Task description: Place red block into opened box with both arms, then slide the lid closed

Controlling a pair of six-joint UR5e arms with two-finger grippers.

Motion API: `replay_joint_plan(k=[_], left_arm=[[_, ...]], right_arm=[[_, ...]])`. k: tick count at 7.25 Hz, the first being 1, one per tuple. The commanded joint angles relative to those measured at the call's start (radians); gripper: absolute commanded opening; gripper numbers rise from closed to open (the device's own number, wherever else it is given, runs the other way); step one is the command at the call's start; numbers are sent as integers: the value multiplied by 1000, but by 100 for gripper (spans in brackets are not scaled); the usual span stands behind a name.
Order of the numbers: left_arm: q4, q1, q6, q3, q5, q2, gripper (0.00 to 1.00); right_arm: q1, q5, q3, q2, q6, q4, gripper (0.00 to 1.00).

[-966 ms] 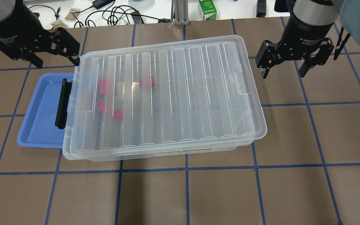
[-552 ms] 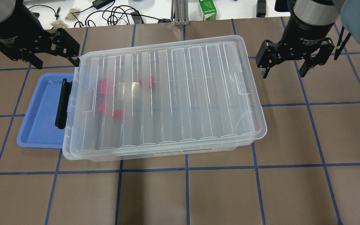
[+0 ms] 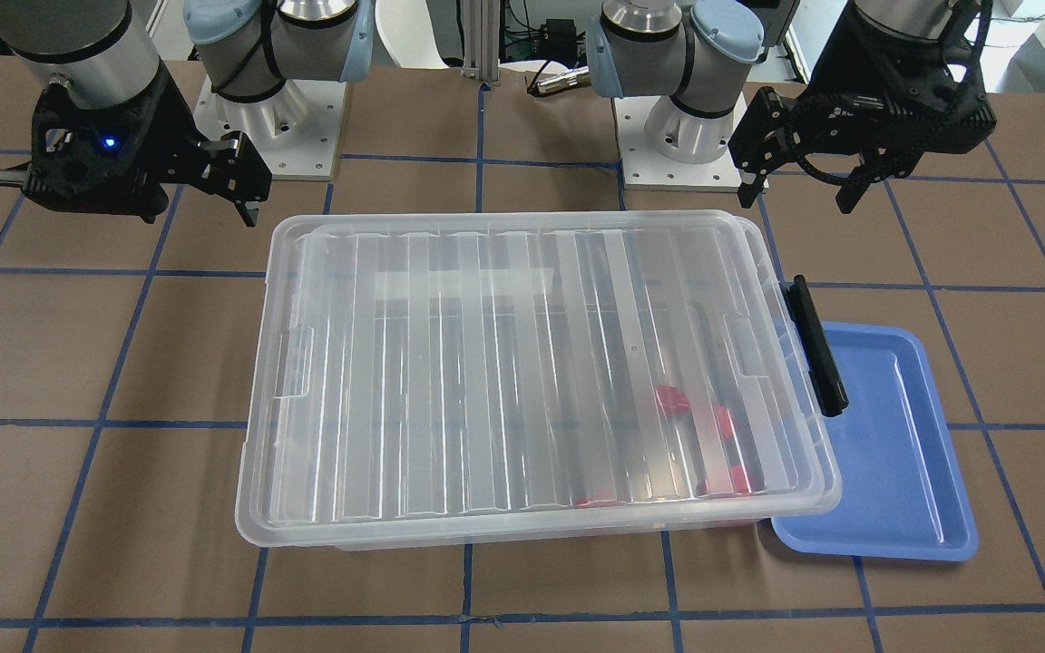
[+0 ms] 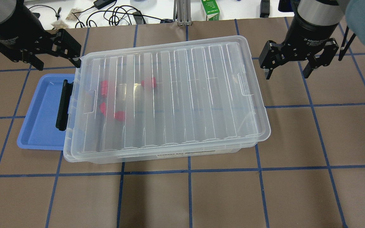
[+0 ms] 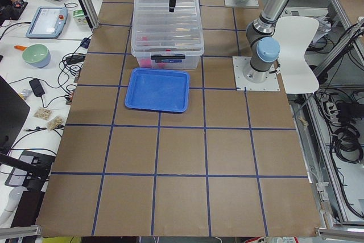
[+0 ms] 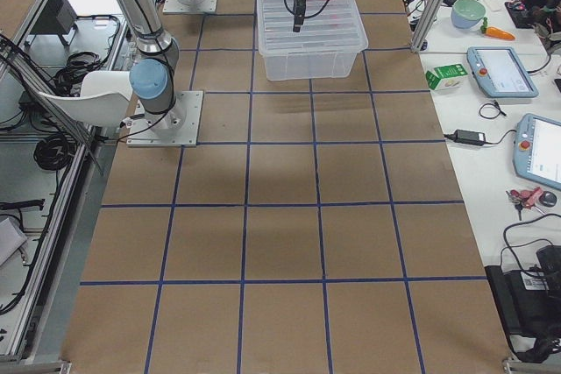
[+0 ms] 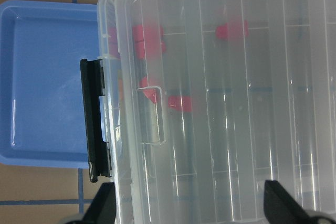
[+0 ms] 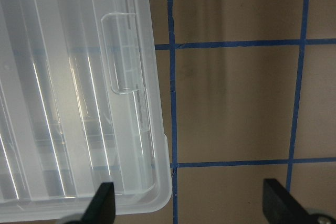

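Clear lid [image 4: 182, 95]: resting askew atop the box [image 4: 201, 152], red blocks [image 4: 148, 83] beneath.
Left hand [image 4: 57, 61]: fingers apart, lid's 10 o'clock corner.
Right hand [image 4: 286, 74]: fingers apart, 2 o'clock.

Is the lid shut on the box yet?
Nearly shut, not seated. The lid covers the box and red blocks, but the box's rim by the black bar shows, and the lid overhangs the opposite end.

The red blocks [image 4: 148, 83] are only blurred smears through the lid [image 4: 182, 95]. The box [image 4: 112, 159] covers the three o'clock side of the blue tray [image 4: 40, 120].
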Motion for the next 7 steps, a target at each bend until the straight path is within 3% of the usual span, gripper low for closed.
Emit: replay_joint_plan(k=[1, 3, 7], left_arm=[[3, 2, -9, 7, -51, -27, 100], [-9, 2, -11, 4, 16, -39, 100], [22, -8, -49, 22, 17, -105, 100]], right_arm=[[0, 1, 0, 0, 1, 1, 100], [0, 1, 0, 0, -1, -1, 100], [0, 1, 0, -2, 1, -1, 100]])
